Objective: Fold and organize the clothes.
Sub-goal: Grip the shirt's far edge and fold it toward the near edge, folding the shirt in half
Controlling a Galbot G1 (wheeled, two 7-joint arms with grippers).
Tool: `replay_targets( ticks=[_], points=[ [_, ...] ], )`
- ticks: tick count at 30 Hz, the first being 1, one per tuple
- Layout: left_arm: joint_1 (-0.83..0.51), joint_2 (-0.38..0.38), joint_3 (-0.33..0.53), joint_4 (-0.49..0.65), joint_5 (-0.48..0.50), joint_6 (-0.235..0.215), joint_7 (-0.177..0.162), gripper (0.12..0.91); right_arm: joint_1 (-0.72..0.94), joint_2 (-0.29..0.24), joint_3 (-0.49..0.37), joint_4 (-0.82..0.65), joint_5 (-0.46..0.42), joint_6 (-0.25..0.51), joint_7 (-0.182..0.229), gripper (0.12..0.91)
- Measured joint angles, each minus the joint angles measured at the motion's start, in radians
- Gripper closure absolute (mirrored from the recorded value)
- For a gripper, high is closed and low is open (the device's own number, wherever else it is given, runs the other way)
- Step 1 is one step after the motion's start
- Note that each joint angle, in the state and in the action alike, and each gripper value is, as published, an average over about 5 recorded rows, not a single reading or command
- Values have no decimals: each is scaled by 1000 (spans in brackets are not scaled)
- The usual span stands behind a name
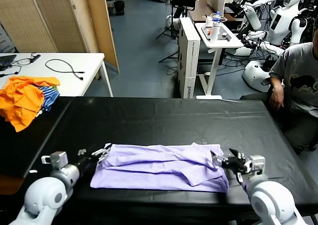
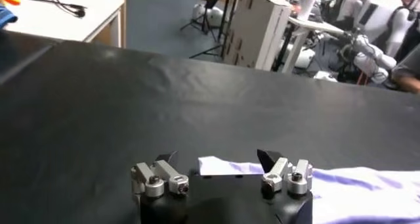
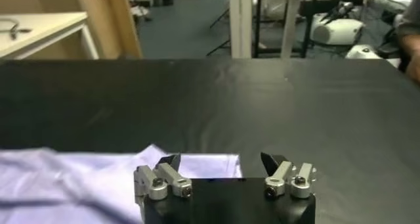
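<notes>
black table (image 1: 164, 116): big and dark. it holds the shirt near the front edge, close to the robot.
shirt (image 1: 159, 168): pale purple, folded into a long flat strip that runs from one gripper to the other. the top layer is bumpy and creased, and the right end looks thicker.
left gripper (image 1: 102, 152): at the left end of the shirt, fingers spread wide, holding nothing. a corner of the cloth lies right between its tips.
right gripper (image 1: 223, 160): at the right end of the shirt, fingers spread wide too, holding nothing.
biggest worry: i think the next fold could come out crooked, because the strip is lumpy and one end is thicker.
next worry: a gripper might pinch only the top layer, since the cloth is thin. then the fold would open up when it lifts.
small worry: the shirt is near the front edge, so a pull toward the robot could drag it off.
orange and striped clothes (image 1: 26, 98): piled far off at the left. not likely to get in the way.
person (image 1: 298, 83): sits beside the table on the right, well away from the shirt.
</notes>
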Motion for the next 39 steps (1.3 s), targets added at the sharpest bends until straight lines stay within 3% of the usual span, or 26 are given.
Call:
replay_targets(
  ticks=[10, 12, 17, 19, 22, 25, 28, 31, 35, 39],
  points=[
    [-46, -15, 22, 85, 14, -7, 11, 123, 42, 22, -25, -77, -17, 7, 0, 139],
    [-50, -21, 27, 93, 15, -7, 13, 123, 44, 23, -26, -87, -18, 6, -4, 202],
    [-49, -30, 38, 87, 26, -7, 20, 137, 48, 24, -27, -108, -25, 7, -21, 465],
    [-47, -33, 43, 85, 36, -12, 24, 191, 48, 27, -28, -114, -31, 8, -29, 616],
    [-42, -37, 46, 87, 51, -23, 22, 353, 47, 34, -31, -120, -44, 9, -43, 805],
    [-36, -38, 47, 86, 55, -28, 19, 543, 44, 44, -33, -122, -57, 14, -52, 888],
    [-31, -39, 44, 89, 66, -30, 20, 732, 43, 57, -34, -123, -68, 30, -48, 885],
    [-29, -38, 40, 97, 92, -36, 25, 862, 41, 68, -36, -124, -76, 44, -38, 885],
    [-29, -34, 36, 104, 118, -43, 30, 885, 38, 74, -34, -123, -72, 51, -31, 883],
    [-27, -35, 35, 106, 125, -46, 31, 886, 30, 71, -28, -115, -59, 41, -57, 832]
  ],
)
